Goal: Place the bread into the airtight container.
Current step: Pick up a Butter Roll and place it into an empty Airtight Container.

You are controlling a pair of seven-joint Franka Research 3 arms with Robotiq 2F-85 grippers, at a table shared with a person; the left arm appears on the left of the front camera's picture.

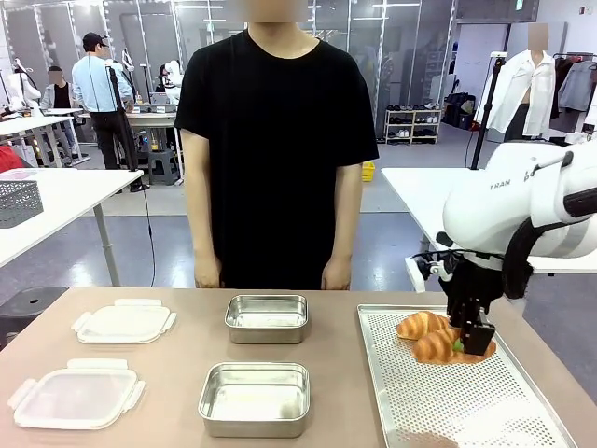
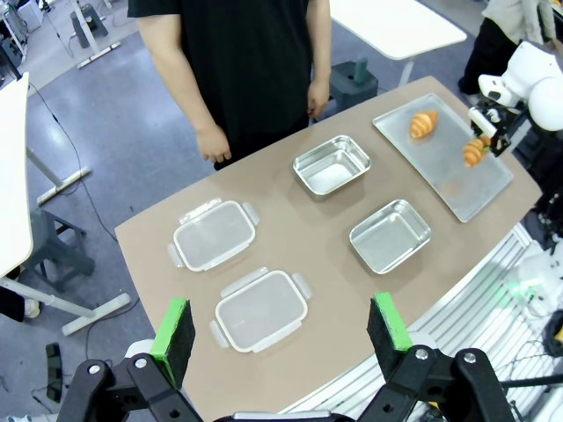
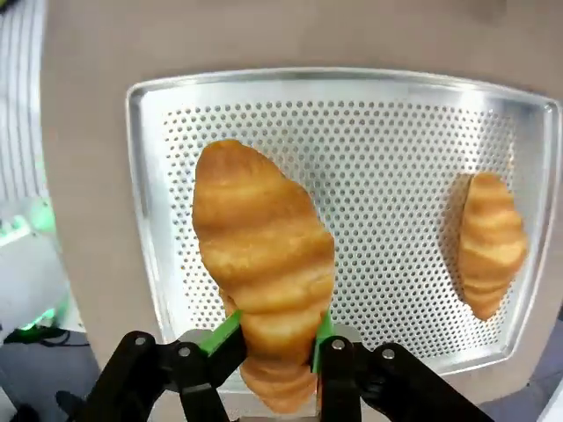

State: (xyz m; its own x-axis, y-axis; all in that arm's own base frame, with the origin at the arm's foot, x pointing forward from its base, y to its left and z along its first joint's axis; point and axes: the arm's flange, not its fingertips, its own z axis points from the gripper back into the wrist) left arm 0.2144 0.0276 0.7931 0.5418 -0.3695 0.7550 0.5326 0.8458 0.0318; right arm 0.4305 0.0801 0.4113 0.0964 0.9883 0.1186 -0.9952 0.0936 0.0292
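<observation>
**Right wrist view: croissant pinched around its body, over the tray**

A golden-brown croissant [image 3: 264,255] is seen clamped around its body between the green pads of the right gripper [image 3: 273,334], whose jaws are clenched on the pastry. It is held over the end of a perforated metal tray [image 3: 369,132] farther from the person, well apart from a second croissant [image 1: 422,324]. It is clear of the mesh.

Only part of the body is pinched and most of the length hangs free, so the soft pastry could be crushed, torn or swung out of the grip during the carry. The second croissant could be nudged if the carry is made too low. Two rectangular steel containers [image 1: 255,399] stand well to the left of the tray, and a rim could be clipped if the crossing is made too low.

The left gripper [image 2: 281,334] is held high above the table, jaws spread wide with nothing between them. Two clear plastic lids [image 1: 76,396] lie at the left of the tan tabletop [image 1: 177,369]. A person in a black T-shirt [image 1: 270,140] stands at the far edge, hands down. White tables and a grey floor are seen beyond.
</observation>
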